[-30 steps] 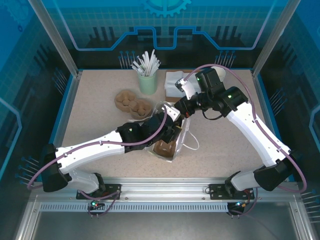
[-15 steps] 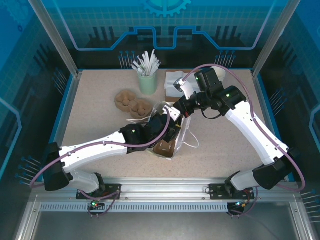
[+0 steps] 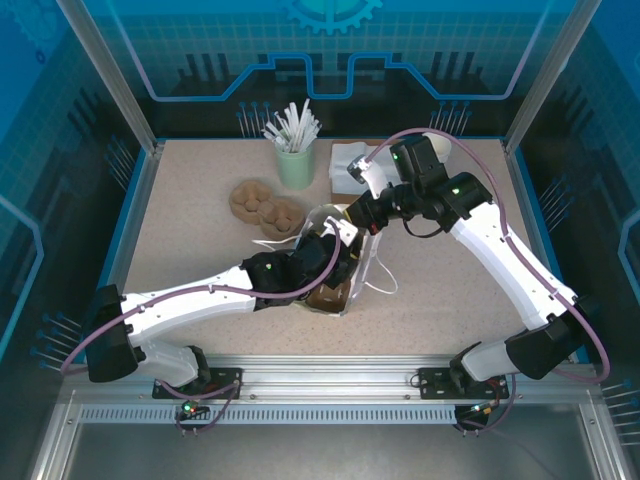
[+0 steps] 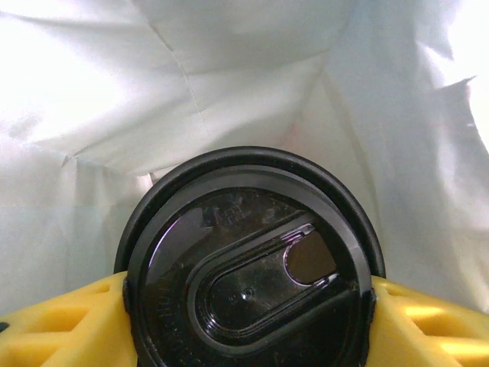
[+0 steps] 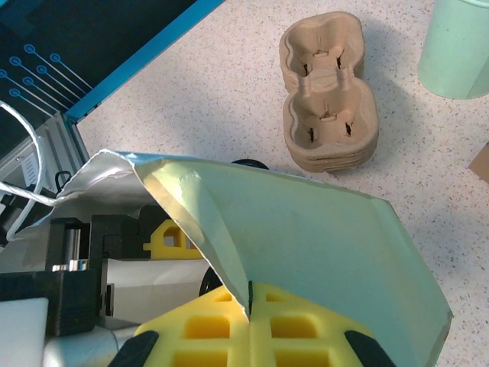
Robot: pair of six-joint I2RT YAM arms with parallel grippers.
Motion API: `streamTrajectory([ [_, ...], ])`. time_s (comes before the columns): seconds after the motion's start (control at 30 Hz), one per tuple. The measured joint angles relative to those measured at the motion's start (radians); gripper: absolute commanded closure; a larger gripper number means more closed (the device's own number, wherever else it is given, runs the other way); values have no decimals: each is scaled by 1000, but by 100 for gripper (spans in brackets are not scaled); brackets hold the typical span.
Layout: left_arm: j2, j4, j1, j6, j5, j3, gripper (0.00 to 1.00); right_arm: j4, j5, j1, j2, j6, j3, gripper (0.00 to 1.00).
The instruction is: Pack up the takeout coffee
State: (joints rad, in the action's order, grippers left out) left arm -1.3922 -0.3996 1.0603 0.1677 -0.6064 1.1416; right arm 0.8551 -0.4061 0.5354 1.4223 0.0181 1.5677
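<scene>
- Left hand (image 4: 248, 310) is clamped on the takeout coffee (image 4: 248, 256). There's a yellow finger (image 4: 53, 325) pressed against each side of it, just under the rim of the round black lid (image 4: 172, 229).
- The wrist camera looks straight down on that lid, and you can see the oval recess and the little sip flap.
- The cup sits inside the bag (image 4: 229, 84), with crinkly white paper walls close behind it and on both sides. The cup's body is hidden under the lid, so I can't tell whether it's touching the bottom.
- Right hand (image 5: 250, 321) has its yellow fingers pressed together on the bag's top edge. The paper goes right into the seam between them, and the mouth is propped open.
- From overhead, the bag (image 3: 368, 262) stands mid-tabletop (image 3: 450, 290) with its mouth facing up, and a thin loop handle trails off on its right side.
- The left arm comes in from the near left and the left hand (image 3: 328, 255) is buried in the opening. The right hand (image 3: 352, 222) comes in from the back right onto the rim.
- There's a brown thing (image 3: 328, 296) at the bag's near end, but I can't make out what it is.
- A brown pulp cup carrier (image 5: 328, 95) sits empty just behind and left of the bag, not touching it.
- Further back there's a pale green tumbler (image 3: 295, 165) full of white sticks, and just to its right a white stack (image 3: 348, 165) that's too small to identify.
</scene>
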Motion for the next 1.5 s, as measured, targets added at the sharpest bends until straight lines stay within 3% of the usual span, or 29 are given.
streamTrajectory([
  [1.5, 1, 93, -10, 41, -33, -69, 35, -87, -43, -3, -53, 72, -72, 100],
])
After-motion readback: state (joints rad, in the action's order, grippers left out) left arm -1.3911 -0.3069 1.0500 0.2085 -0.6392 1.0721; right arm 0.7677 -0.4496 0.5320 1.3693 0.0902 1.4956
